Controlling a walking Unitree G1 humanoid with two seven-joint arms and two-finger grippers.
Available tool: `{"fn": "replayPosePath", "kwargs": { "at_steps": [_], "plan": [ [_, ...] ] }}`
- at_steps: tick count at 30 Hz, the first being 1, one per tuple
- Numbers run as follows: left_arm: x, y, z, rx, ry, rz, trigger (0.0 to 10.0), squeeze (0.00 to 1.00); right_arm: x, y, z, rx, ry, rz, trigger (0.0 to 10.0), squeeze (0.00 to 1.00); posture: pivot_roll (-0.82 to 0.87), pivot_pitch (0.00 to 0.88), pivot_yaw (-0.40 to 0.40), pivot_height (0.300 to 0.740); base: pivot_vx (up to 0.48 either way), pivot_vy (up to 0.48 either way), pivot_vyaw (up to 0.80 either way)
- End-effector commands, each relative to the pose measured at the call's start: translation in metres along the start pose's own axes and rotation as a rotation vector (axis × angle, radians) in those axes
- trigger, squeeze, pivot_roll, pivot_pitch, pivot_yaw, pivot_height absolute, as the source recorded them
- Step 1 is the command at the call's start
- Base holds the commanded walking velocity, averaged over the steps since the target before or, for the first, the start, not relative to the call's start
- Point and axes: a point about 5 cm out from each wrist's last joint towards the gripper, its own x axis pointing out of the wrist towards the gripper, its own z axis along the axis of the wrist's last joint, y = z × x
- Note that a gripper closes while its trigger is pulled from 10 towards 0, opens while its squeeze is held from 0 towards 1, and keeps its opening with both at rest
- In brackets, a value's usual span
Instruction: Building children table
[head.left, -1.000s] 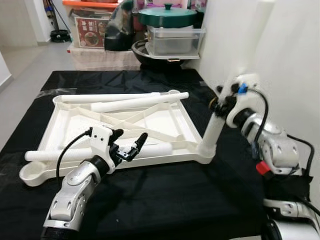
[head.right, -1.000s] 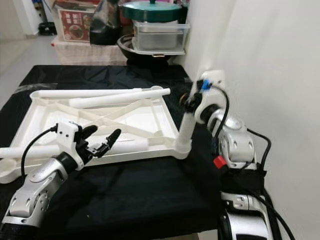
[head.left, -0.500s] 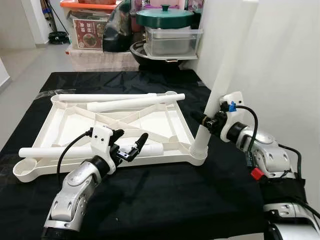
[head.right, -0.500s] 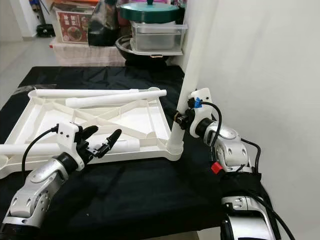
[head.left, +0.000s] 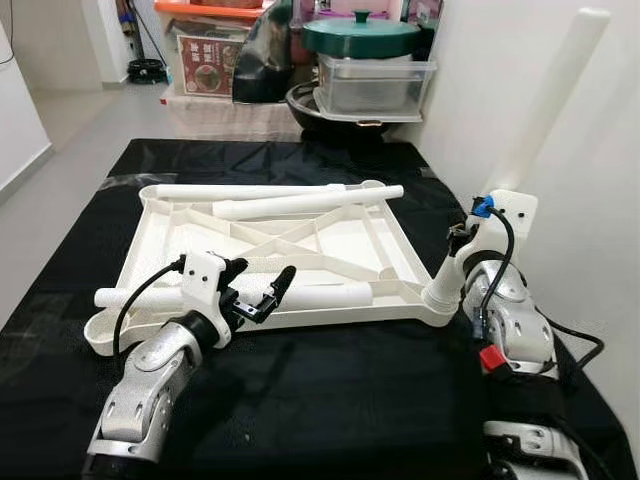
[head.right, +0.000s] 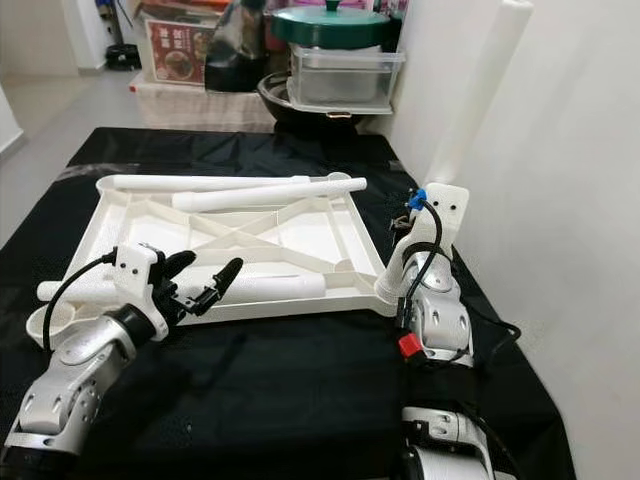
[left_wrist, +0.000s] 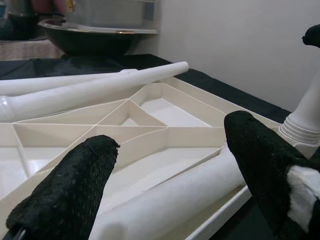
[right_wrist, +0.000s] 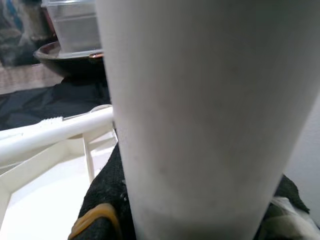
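Left eye view: the right hand (head.left: 468, 237) is closed around a white table leg (head.left: 540, 110) set tilted in the near right corner socket of the upturned white tabletop (head.left: 270, 250); the left hand (head.left: 258, 290) is held open at its near edge. Three loose legs (head.left: 305, 203) lie on the tabletop, on a black-covered bench (head.left: 330, 400)

Black-covered table (head.left: 330, 400) carries the white tabletop (head.left: 330, 235), upside down

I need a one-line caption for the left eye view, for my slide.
Right gripper holds a white leg in the upturned tabletop corner socket; open left gripper hovers over a loose leg.
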Motion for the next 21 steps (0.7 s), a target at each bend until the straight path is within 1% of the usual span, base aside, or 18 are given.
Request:
{"fn": "replayPosePath", "kwargs": {
  "at_steps": [1, 2, 3, 4, 5, 6, 10, 11, 12, 13, 14, 15, 16, 17, 18, 19, 20, 21],
  "plan": [
    [0.001, 0.0, -0.003, 0.002, 0.016, -0.006, 10.0, 0.0, -0.003, 0.009, -0.023, 0.004, 0.119, 0.051, 9.7, 0.0, 0.01, 0.0, -0.091, 0.74, 0.0, 0.0, 0.0],
    [0.002, 0.0, -0.003, 0.001, 0.015, -0.005, 10.0, 0.0, 0.001, 0.012, -0.011, 0.0, 0.062, 0.118, 10.0, 0.0, 0.0, 0.0, -0.093, 0.74, 0.0, 0.0, 0.0],
    [0.002, 0.0, -0.003, 0.001, 0.015, -0.005, 10.0, 0.0, 0.001, 0.012, -0.011, 0.0, 0.062, 0.118, 10.0, 0.0, 0.0, 0.0, -0.093, 0.74, 0.0, 0.0, 0.0],
    [0.002, 0.0, -0.003, 0.0, 0.015, -0.005, 10.0, 0.0, 0.004, 0.011, -0.006, 0.01, 0.035, 0.109, 10.0, 0.32, 0.0, 0.0, -0.093, 0.74, 0.0, 0.0, 0.0],
    [0.002, -0.001, -0.003, -0.001, 0.015, -0.005, 10.0, 0.0, 0.007, 0.008, -0.002, 0.026, 0.015, 0.102, 10.0, 1.0, 0.0, 0.0, -0.095, 0.74, 0.0, 0.0, 0.0],
    [0.002, -0.001, -0.003, -0.001, 0.015, -0.005, 10.0, 0.0, 0.007, 0.008, -0.002, 0.026, 0.015, 0.102, 10.0, 1.0, 0.0, 0.0, -0.095, 0.74, 0.0, 0.0, 0.0],
    [0.002, -0.002, -0.004, -0.004, 0.015, -0.006, 10.0, 0.0, 0.016, -0.001, 0.011, 0.034, 0.0, 0.099, 10.0, 1.0, 0.0, 0.0, -0.095, 0.74, 0.0, 0.0, 0.0],
    [0.002, -0.002, -0.004, -0.005, 0.014, -0.006, 10.0, 0.0, 0.019, -0.003, 0.018, 0.031, -0.017, 0.134, 10.0, 0.0, 0.01, 0.0, -0.096, 0.74, 0.0, 0.0, 0.0],
    [0.002, -0.002, -0.004, -0.005, 0.014, -0.006, 10.0, 0.0, 0.019, -0.003, 0.018, 0.031, -0.017, 0.134, 10.0, 0.0, 0.01, 0.0, -0.096, 0.74, 0.0, 0.0, 0.0],
    [0.002, -0.002, -0.004, -0.006, 0.013, -0.006, 10.0, 0.0, 0.022, -0.003, 0.027, 0.027, -0.054, 0.219, 10.0, 0.0, 0.01, 0.0, -0.096, 0.74, 0.0, 0.0, 0.0],
    [0.002, -0.001, -0.004, -0.004, 0.013, -0.006, 10.0, 0.0, 0.02, 0.004, 0.035, -0.004, -0.092, 0.367, 10.0, 0.0, 0.0, 0.0, -0.095, 0.74, 0.0, 0.0, 0.0],
    [0.002, -0.001, -0.004, -0.003, 0.013, -0.006, 10.0, 0.0, 0.017, 0.009, 0.04, -0.03, -0.113, 0.471, 10.0, 0.0, 0.0, 0.0, -0.095, 0.74, 0.0, 0.0, 0.0],
    [0.002, -0.001, -0.004, -0.003, 0.013, -0.006, 10.0, 0.0, 0.017, 0.009, 0.04, -0.03, -0.113, 0.471, 10.0, 0.0, 0.0, 0.0, -0.095, 0.74, 0.0, 0.0, 0.0],
    [0.002, -0.001, -0.004, -0.002, 0.013, -0.006, 10.0, 0.0, 0.011, 0.017, 0.042, -0.058, -0.131, 0.591, 10.0, 0.0, 0.0, 0.0, -0.093, 0.74, 0.0, 0.0, 0.0],
    [0.003, -0.001, -0.004, -0.001, 0.012, -0.008, 10.0, 0.0, 0.004, 0.024, 0.036, -0.101, -0.1, 0.709, 10.0, 0.0, 0.0, 0.0, -0.095, 0.74, 0.0, 0.0, 0.0],
    [0.003, -0.001, -0.004, -0.001, 0.012, -0.008, 10.0, 0.0, 0.004, 0.024, 0.036, -0.101, -0.1, 0.709, 10.0, 0.0, 0.0, 0.0, -0.095, 0.74, 0.0, 0.0, 0.0],
    [0.004, -0.001, -0.003, 0.0, 0.011, -0.009, 10.0, 0.0, -0.004, 0.028, 0.029, -0.148, -0.072, 0.821, 10.0, 0.0, 0.01, 0.0, -0.096, 0.74, 0.0, 0.0, 0.0],
    [0.004, -0.001, -0.003, 0.0, 0.011, -0.009, 10.0, 0.0, -0.004, 0.028, 0.029, -0.148, -0.072, 0.821, 10.0, 0.0, 0.01, 0.0, -0.096, 0.74, 0.0, 0.0, 0.0]
  ]
}}
